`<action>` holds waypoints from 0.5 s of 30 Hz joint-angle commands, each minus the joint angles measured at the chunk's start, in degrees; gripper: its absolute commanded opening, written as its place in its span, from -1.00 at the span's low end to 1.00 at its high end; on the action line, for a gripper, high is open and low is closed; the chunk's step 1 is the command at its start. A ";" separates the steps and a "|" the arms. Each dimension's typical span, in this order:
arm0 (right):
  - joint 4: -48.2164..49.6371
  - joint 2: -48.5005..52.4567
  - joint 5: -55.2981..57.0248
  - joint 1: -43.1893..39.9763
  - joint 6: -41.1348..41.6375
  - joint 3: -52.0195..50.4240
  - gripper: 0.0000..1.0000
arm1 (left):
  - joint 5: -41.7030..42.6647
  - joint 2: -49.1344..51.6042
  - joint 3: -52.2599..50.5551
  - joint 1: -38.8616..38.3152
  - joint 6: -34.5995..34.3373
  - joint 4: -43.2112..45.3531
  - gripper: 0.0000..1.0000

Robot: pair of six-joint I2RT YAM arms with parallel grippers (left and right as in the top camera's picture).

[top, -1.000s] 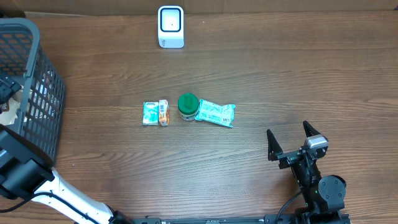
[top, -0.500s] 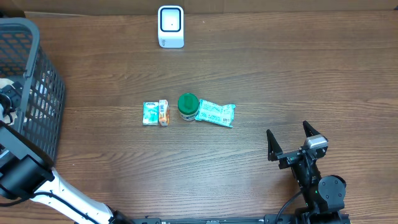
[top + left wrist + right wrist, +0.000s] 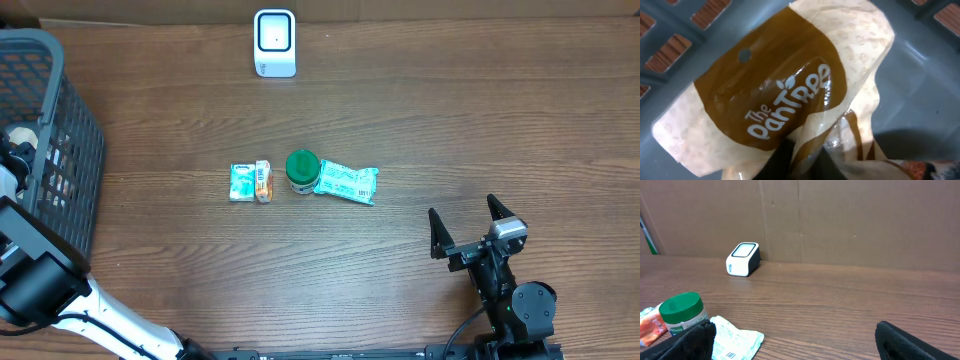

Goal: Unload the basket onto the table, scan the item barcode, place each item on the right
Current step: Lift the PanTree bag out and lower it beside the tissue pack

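Now, brown pouch point(image 3: 785, 95) between left fingers point(image 3: 778, 161).

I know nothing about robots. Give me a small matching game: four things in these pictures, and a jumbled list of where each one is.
Things:
1. barcode scanner
2. green-lidded jar
3. Pantree pouch
4. right gripper

Places:
A. inside the basket
B. far edge of the table
C. near edge, right side
D. middle of the table

Pairs: 1-B, 2-D, 3-A, 4-C
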 commanded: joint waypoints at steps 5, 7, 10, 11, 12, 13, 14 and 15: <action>0.28 -0.42 -0.26 -0.09 -0.02 -0.59 1.00 | -1.22 2.14 0.13 0.00 -0.70 -3.56 -0.91; 0.26 -0.42 -0.24 -0.09 -0.04 -0.61 1.00 | -1.18 1.62 1.95 0.00 -2.12 -4.70 -0.91; 0.28 -0.42 -0.24 -0.09 -0.02 -0.61 0.99 | 1.03 -0.07 6.23 -0.02 -3.02 -7.43 -0.92; 0.26 -0.42 -0.24 -0.09 -0.02 -0.61 1.00 | 1.73 -0.76 8.37 0.00 -3.04 -9.05 -0.91; 0.28 -0.42 -0.24 -0.09 -0.02 -0.59 1.00 | 1.75 -1.66 11.10 0.00 -3.04 -11.13 -0.91; 0.28 -0.42 -0.24 -0.09 -0.04 -0.59 1.00 | 1.77 -2.71 13.35 0.00 -3.02 -12.85 -0.92; 0.26 -0.42 -0.24 -0.09 -0.02 -0.59 1.00 | 1.99 -3.50 14.43 0.00 -3.02 -13.62 -0.91; 0.26 -0.42 -0.24 -0.09 -0.02 -0.61 0.99 | 2.78 -4.74 15.56 0.00 -3.02 -14.10 -0.92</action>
